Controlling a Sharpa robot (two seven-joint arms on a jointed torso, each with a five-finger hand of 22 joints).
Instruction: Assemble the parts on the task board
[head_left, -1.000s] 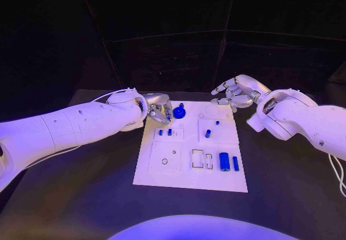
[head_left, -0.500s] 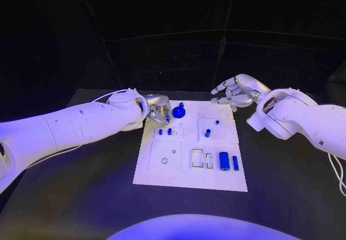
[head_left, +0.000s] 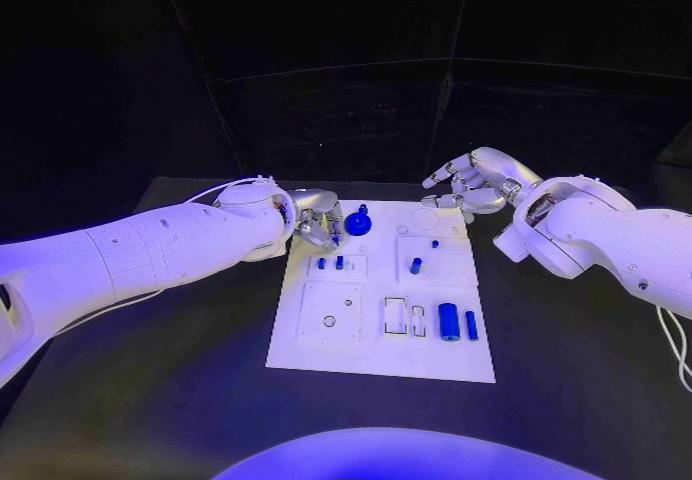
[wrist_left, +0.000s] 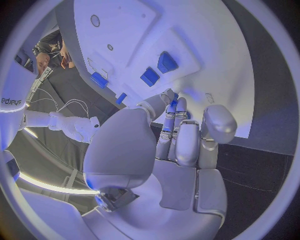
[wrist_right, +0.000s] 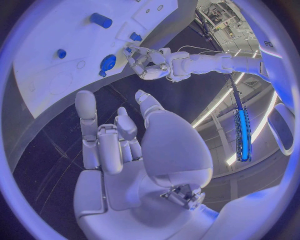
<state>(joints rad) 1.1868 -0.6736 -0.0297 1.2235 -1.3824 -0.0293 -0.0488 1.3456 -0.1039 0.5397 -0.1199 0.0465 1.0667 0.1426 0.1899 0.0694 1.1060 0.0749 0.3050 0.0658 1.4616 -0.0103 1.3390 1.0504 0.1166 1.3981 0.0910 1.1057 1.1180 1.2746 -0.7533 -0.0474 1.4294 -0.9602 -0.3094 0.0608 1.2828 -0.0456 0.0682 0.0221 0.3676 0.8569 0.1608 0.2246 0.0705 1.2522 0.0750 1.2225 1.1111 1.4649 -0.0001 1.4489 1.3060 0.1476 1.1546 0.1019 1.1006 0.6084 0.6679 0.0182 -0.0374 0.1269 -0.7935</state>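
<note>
The white task board lies in the middle of the table. At its far left corner my left hand pinches a small blue part between its fingertips, close beside a round blue knob standing on the board. The right wrist view shows that left hand and the knob too. Two short blue pegs stand near the left hand. My right hand hovers off the board's far right corner, fingers apart and holding nothing.
More blue parts rest on the board: a peg, a small stud, a thick cylinder and a slim bar at the near right. The black table surrounds the board.
</note>
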